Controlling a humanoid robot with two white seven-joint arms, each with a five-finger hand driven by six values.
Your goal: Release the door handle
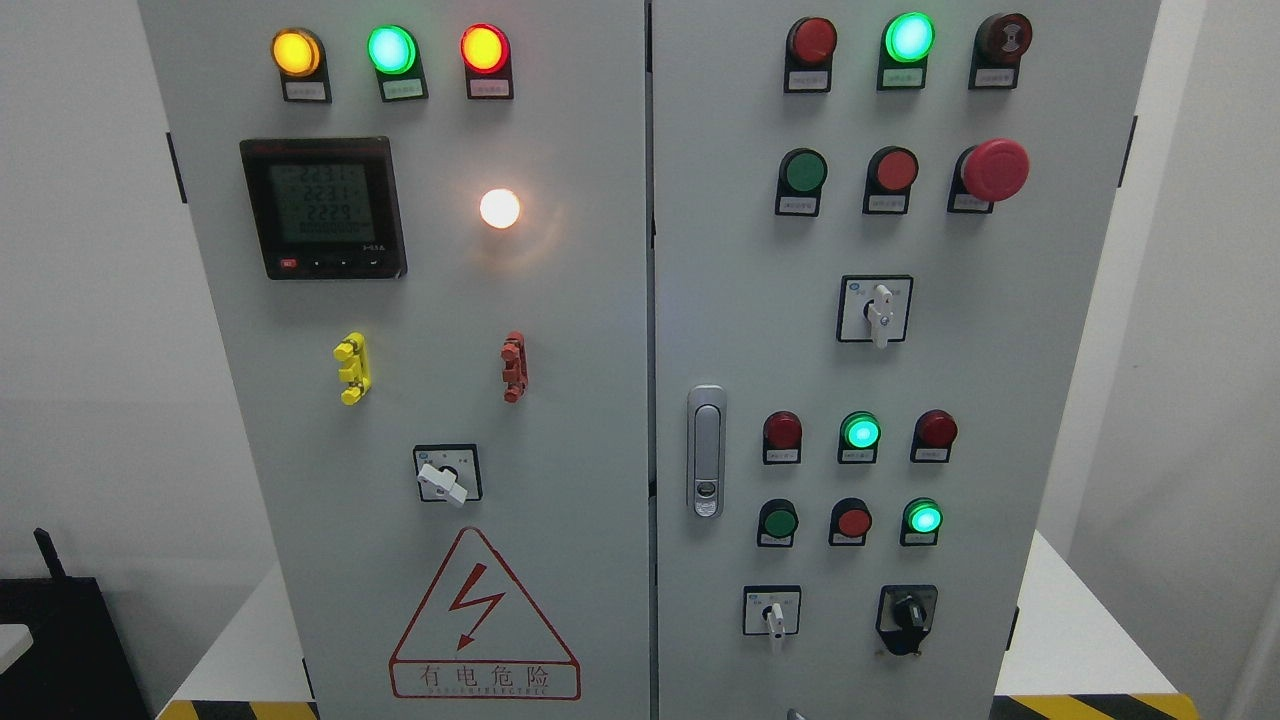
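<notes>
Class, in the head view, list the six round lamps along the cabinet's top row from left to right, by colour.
Amber lamp → green lamp → red-orange lamp → unlit red lamp → lit green lamp → dark red buzzer-like lamp.

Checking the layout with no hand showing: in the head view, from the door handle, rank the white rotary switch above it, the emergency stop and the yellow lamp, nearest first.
From the door handle:
1. White rotary switch, up right, same door.
2. Emergency stop, upper right.
3. Yellow lamp, top left, other door.
</notes>
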